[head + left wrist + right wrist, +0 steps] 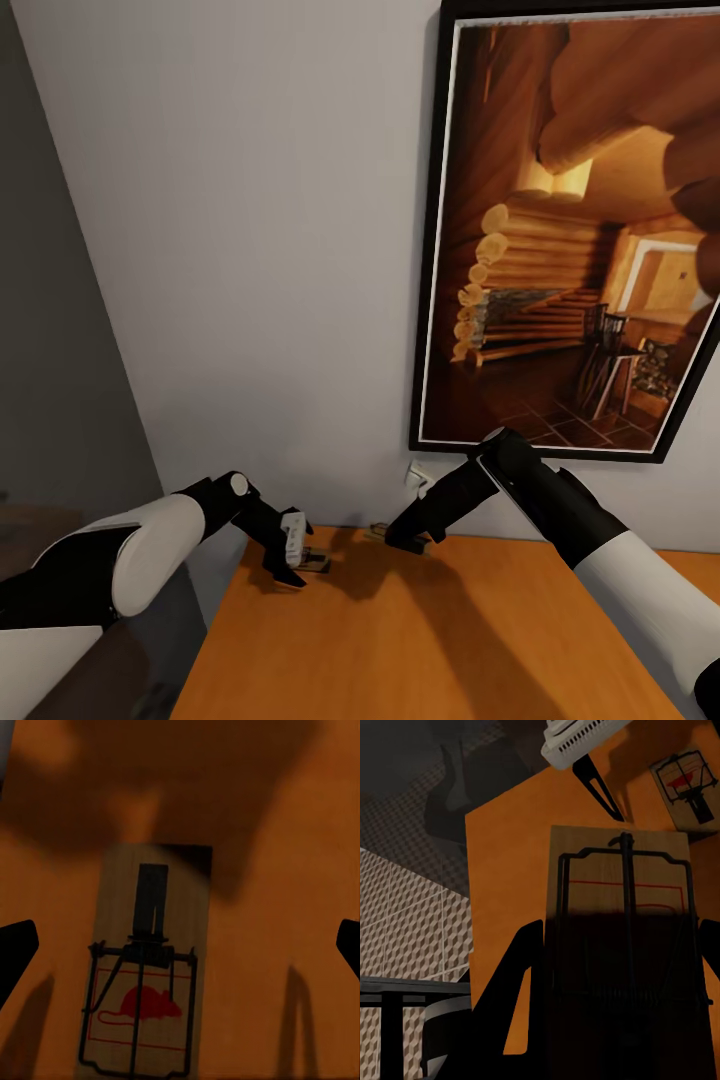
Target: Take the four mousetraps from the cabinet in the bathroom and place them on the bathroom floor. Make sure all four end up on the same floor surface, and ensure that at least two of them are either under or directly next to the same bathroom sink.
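Head view: orange-brown cabinet point(450, 640) top fills the lower middle, against a grey wall point(250, 250). Framed picture of a log interior point(570, 230) hangs at 1 o'clock. Left gripper point(292, 560) at 7 o'clock of centre, down over the cabinet's back-left corner, a mousetrap point(316, 563) just beside its tip on the top. Right gripper point(408, 540) at about 6 o'clock, tip low at the cabinet's back edge, a second mousetrap point(378, 533) touching or right at its tip. Finger gaps too small to judge here.

Left wrist view: first trap point(146, 967) lies flat on the orange top point(285, 907), red mouse print and dark wire bar visible. Left gripper's two dark fingertips point(16, 952) sit at 9 and 3 o'clock, wide apart, trap between them, neither touching it. Left hand: spread, holding nothing.

Right wrist view: second trap point(619, 945) is big and close, running from centre to 6 o'clock, with dark fingers point(521, 975) against both long sides. Right hand looks clamped on this trap. Beyond it at 1 o'clock the other trap point(684, 787) lies flat on the cabinet top point(510, 870), the left gripper's white body and dark fingertip point(600, 791) next to it at 12 o'clock. Cube-pattern bathroom floor point(405, 915) at 9 o'clock, well below the cabinet edge. Dark frame at 7 o'clock, can't tell what it is.
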`<state>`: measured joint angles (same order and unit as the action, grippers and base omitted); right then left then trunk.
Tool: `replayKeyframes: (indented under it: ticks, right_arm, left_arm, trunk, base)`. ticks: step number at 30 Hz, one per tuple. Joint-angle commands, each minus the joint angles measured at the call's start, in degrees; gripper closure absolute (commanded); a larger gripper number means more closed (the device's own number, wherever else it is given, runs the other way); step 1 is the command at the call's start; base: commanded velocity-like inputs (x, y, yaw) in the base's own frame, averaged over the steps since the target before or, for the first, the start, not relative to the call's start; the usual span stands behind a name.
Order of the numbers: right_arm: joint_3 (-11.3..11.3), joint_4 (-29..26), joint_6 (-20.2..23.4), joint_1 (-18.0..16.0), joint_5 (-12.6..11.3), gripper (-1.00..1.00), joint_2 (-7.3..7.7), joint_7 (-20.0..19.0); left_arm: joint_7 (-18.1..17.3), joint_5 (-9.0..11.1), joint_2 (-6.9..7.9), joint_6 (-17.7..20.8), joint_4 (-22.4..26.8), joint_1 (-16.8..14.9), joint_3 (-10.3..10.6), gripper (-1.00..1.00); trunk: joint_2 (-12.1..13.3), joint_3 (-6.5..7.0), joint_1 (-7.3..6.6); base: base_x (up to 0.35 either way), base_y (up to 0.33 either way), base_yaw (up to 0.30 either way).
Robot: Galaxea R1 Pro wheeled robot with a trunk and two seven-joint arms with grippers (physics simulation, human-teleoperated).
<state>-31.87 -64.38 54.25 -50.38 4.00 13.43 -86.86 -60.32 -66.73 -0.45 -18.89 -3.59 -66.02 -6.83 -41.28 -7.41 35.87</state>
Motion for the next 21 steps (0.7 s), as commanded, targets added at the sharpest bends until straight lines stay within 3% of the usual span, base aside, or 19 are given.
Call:
replayKeyframes:
  ticks: [1, 21]
  right_arm:
    - [0.0, 0.0, 0.8, -0.1, 0.4, 1.00, 0.00, -0.6]
    - [0.0, 0.0, 0.8, -0.1, 0.4, 1.00, 0.02, -0.6]
  left_arm:
    - [0.0, -0.6, 0.14, -0.3, -0.1, -0.1, -0.5, -1.00]
    - [0.0, -0.7, 0.54, -0.3, -0.1, -0.1, -0.5, -1.00]
  trunk:
    - [-0.1, -0.10, 0.02]
    - [-0.1, -0.10, 0.02]
  base:
    - [0.000, 0.000, 0.000]
    - [0.000, 0.000, 0.000]
